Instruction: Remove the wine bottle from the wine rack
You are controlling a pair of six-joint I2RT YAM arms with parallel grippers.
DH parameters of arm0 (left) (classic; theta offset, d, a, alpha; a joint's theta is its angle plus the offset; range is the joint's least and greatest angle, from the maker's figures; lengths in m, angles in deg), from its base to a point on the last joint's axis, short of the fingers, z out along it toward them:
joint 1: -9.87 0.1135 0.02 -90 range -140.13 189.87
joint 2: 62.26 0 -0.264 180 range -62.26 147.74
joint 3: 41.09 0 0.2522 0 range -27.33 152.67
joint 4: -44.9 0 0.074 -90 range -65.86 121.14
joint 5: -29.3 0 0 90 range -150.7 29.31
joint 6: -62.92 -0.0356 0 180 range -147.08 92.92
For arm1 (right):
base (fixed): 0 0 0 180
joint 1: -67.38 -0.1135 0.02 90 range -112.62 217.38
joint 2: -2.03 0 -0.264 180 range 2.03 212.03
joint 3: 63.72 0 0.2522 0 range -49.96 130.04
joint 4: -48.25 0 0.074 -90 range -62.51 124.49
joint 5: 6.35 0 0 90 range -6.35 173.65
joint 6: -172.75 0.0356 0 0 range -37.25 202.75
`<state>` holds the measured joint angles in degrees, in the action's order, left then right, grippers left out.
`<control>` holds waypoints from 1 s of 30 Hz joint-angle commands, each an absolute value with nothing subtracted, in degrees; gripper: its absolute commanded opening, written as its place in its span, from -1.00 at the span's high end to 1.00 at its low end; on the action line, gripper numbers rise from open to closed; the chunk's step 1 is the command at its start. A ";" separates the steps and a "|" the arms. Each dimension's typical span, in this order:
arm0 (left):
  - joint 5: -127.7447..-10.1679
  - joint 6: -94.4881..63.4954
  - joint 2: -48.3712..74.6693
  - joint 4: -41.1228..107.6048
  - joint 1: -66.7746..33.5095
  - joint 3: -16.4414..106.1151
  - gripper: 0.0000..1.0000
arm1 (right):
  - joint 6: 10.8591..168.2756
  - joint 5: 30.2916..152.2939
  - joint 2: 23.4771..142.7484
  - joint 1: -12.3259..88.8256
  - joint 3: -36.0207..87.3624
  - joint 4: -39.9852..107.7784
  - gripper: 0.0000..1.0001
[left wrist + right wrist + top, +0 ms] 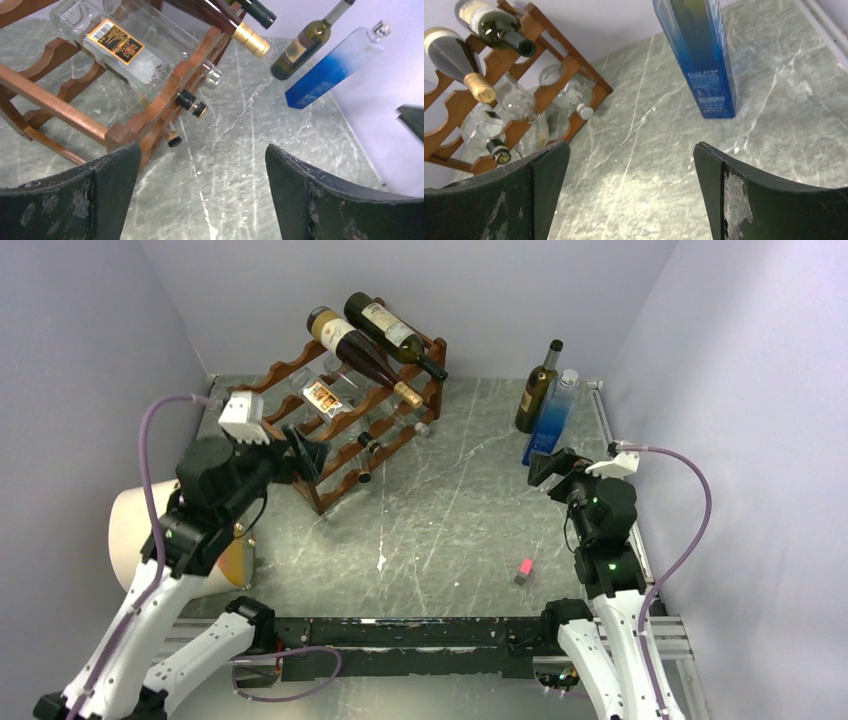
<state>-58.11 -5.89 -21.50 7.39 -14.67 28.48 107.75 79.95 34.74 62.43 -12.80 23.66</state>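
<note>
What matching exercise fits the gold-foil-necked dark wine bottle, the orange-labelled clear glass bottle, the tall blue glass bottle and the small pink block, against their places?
Things:
1. gold-foil-necked dark wine bottle
2. orange-labelled clear glass bottle
3. tall blue glass bottle
4. small pink block

Places:
A. upright on the grey marbled table
B. reddish-brown wooden rack, top tier
C. lying loose on the table
D. rack, below the top tier

Pairs: 1-B, 2-D, 3-A, 4-C

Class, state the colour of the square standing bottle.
The bottle is blue, fading clear upward; best in left wrist view.
</note>
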 commanded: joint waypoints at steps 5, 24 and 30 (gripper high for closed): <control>-53.79 5.82 0.92 -3.53 -14.39 54.67 -0.94 | 113.56 83.39 37.35 62.69 -14.59 22.34 -0.99; -75.47 29.64 30.44 28.11 -6.68 58.29 -0.94 | 112.81 75.23 42.00 62.70 -7.86 13.55 -1.00; -72.48 32.08 37.64 26.17 -6.74 62.34 -0.94 | 112.37 75.06 40.49 62.71 -10.15 14.99 -1.00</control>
<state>-71.92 29.30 35.00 23.06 -6.54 58.69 113.45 76.25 40.71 62.43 -8.71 13.85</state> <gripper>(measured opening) 0.970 0.997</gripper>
